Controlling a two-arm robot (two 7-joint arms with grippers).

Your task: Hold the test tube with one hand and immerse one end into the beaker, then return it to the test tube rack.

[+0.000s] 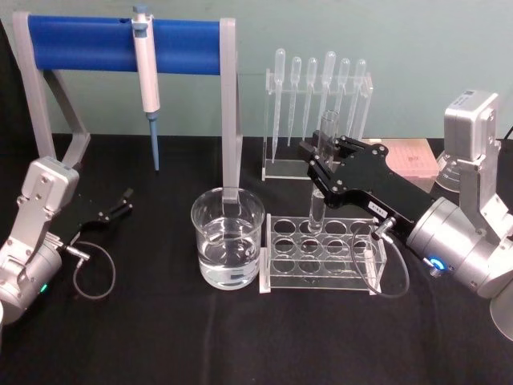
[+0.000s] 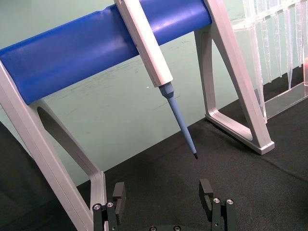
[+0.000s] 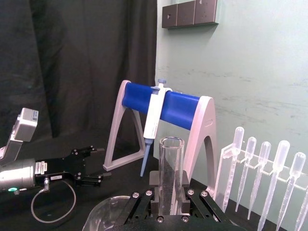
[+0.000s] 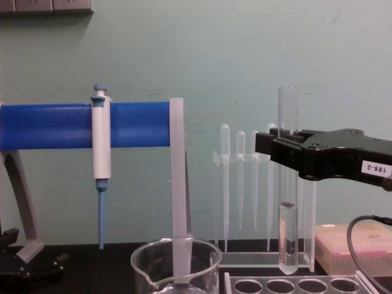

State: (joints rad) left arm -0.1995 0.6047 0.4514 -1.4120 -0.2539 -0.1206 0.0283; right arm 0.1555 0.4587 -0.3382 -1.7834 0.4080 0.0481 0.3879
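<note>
The test tube stands upright, clear glass with a little liquid in its round bottom. My right gripper is shut on its middle, seen also from the chest as the right gripper and from the wrist as the right gripper. The tube's bottom hangs just above the back row of the clear rack. The beaker, partly filled with water, stands left of the rack, apart from the tube. My left gripper rests open and empty at the far left, low over the table.
A blue-barred stand holding a blue-and-white pipettor rises behind the beaker. A holder of thin plastic pipettes stands behind the rack. A pink box sits at the back right. Black cloth covers the table.
</note>
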